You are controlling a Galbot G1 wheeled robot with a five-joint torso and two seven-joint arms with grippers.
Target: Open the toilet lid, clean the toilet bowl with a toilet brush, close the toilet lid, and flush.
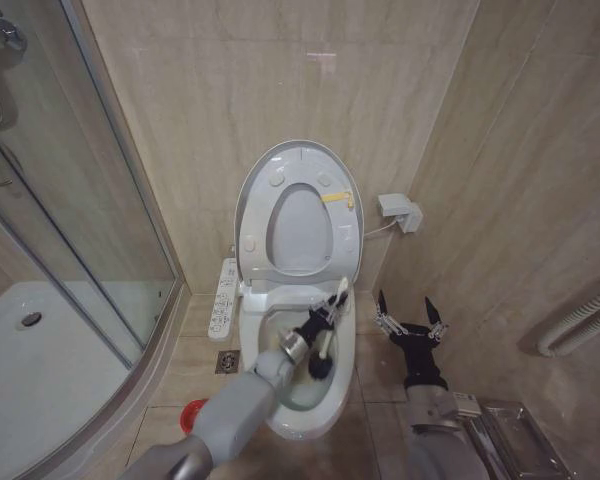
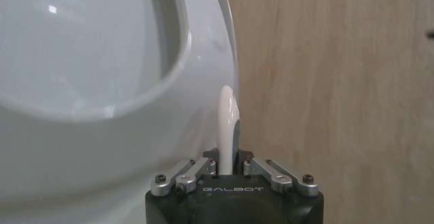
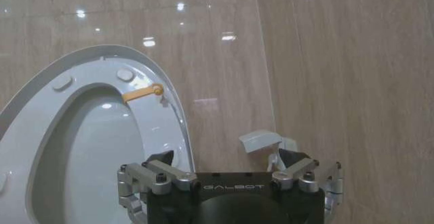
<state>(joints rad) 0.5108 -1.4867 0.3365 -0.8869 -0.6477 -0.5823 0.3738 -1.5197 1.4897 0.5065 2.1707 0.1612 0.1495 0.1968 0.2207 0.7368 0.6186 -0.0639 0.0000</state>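
The toilet lid (image 1: pixel 300 158) stands raised against the wall, with the ring seat (image 1: pixel 345 240) folded up against it. Below it the toilet bowl (image 1: pixel 305 425) lies uncovered. My left gripper (image 1: pixel 321 322) hangs over the bowl, shut on the toilet brush's white handle (image 2: pixel 227 122). The handle's free end points toward the raised seat. The dark bristle head (image 1: pixel 321 368) is down inside the bowl. My right gripper (image 1: pixel 407 315) is open with nothing in it, hanging to the right of the bowl above the floor. In the right wrist view the lid (image 3: pixel 101 56) stands beyond its open fingers (image 3: pixel 159 160).
A glass shower enclosure (image 1: pixel 70 200) and white shower tray (image 1: pixel 40 370) stand on the left. The control panel (image 1: pixel 223 300) sits on the bowl's left side. A red holder (image 1: pixel 193 415) and floor drain (image 1: pixel 227 362) are on the floor. A wall fitting (image 1: pixel 400 212) is at the right.
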